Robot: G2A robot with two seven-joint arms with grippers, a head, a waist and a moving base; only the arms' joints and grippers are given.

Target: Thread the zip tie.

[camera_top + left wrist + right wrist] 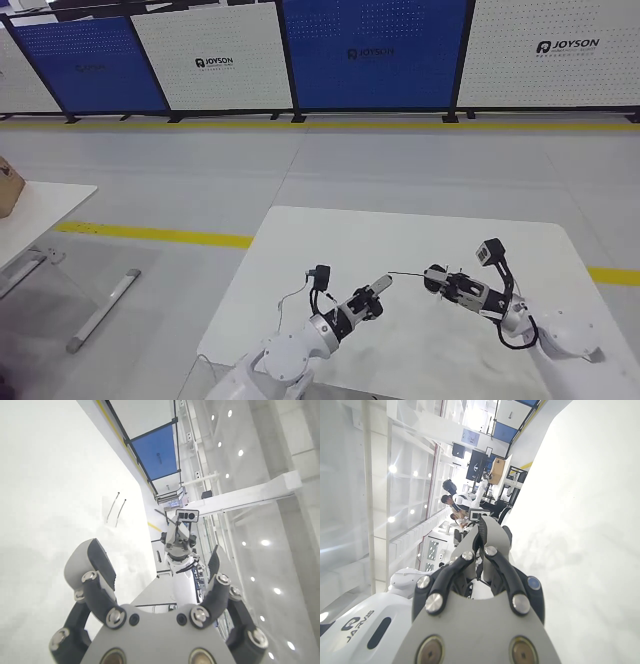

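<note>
Pinching the zip tie point(408, 273) tight in the right gripper point(437, 277), up off the white table point(420, 230), tip just beside the left gripper point(380, 287), gaping wide, gripping nothing. Farther along the table, lying side by side: two spare ties point(112, 507).

This is a robot test lab in a wide industrial hall. Far beyond the left claw point(383, 285), blue and white pegboard panels point(375, 55) fence a grey floor point(300, 170) marked with a yellow line point(150, 234). Past the right claw point(481, 522), another white robot point(464, 498) stands among monitors point(476, 466) under rows of ceiling lights point(392, 468).
</note>
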